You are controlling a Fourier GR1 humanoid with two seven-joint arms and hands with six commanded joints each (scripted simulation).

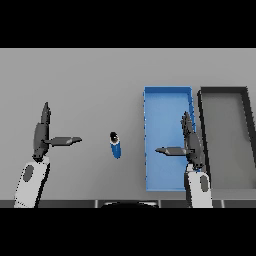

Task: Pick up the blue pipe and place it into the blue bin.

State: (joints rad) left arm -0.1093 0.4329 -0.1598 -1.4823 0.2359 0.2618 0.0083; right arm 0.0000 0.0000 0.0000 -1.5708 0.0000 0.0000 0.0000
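Note:
The blue pipe [115,145] is a short blue cylinder with a dark end, standing on the grey table between my two hands. The blue bin [166,100] lies just to its right, long and rectangular. My right hand [191,145] hovers over the bin's right side, fingers straight and thumb pointing left, holding nothing. My left hand [41,132] is at the left of the table, also open with its thumb pointing right toward the pipe, well apart from it.
A dark grey bin [224,91] sits right beside the blue bin, at the table's right edge. Grey table surface [75,80] stretches behind and to the left of the pipe.

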